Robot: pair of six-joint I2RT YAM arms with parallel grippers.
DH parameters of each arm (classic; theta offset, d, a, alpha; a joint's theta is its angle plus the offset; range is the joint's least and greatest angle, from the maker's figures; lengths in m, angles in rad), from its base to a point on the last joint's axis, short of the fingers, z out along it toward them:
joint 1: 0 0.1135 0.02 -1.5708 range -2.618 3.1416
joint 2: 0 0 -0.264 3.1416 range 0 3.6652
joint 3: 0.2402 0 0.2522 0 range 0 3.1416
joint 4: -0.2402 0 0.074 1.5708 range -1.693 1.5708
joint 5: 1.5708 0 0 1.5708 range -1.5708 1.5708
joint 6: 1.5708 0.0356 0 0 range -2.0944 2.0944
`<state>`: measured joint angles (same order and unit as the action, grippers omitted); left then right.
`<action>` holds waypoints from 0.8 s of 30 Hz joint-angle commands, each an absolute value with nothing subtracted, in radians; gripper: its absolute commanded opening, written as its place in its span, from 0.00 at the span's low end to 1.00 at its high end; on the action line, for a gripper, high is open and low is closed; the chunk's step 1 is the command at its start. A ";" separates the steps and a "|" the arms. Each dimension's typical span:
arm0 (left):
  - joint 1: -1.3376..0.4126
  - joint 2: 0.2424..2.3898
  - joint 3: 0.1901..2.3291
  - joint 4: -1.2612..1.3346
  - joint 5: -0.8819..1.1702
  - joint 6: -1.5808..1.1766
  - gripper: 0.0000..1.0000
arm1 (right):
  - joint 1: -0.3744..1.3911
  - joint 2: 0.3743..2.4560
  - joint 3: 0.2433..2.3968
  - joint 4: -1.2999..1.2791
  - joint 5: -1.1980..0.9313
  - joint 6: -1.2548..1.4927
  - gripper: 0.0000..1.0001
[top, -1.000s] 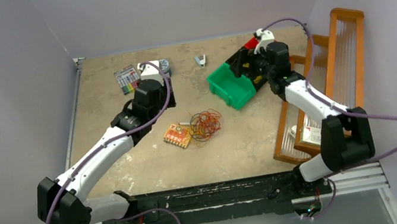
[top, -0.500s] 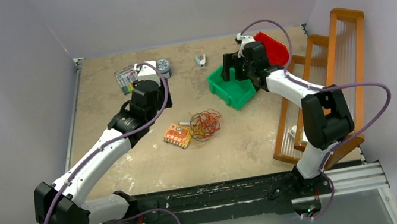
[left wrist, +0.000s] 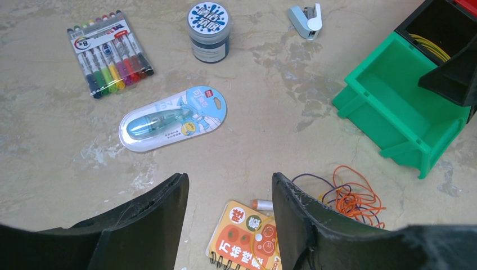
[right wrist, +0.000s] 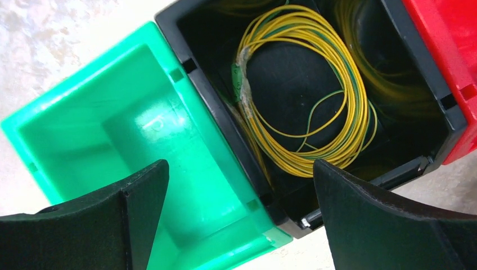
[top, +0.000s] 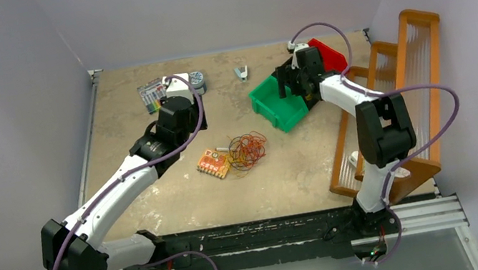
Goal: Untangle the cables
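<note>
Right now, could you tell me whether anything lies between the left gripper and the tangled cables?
Only low things: the orange notebook lies beside the cables, on the side of the open left gripper, with a small cylinder next to it. Nothing covers the cables from above.

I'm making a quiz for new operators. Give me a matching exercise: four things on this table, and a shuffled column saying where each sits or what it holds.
1 green bin
2 black bin
3 orange-red cable tangle
4 marker pack

A holds a yellow cable coil
B beside the notebook
C nothing visible inside
D near the round jar

Pairs: 1-C, 2-A, 3-B, 4-D
</note>
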<state>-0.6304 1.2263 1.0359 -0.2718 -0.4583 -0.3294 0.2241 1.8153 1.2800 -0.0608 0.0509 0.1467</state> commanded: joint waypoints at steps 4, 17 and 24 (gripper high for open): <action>-0.626 1.231 1.054 -0.253 -0.449 -0.316 0.56 | 0.207 1.825 1.339 -0.142 -0.108 0.093 0.99; -0.625 1.234 1.057 -0.252 -0.437 -0.318 0.56 | 0.261 1.849 1.344 -0.014 -0.338 0.235 0.99; -0.626 1.233 1.056 -0.255 -0.437 -0.317 0.56 | 0.332 1.939 1.436 0.091 -0.391 0.323 0.99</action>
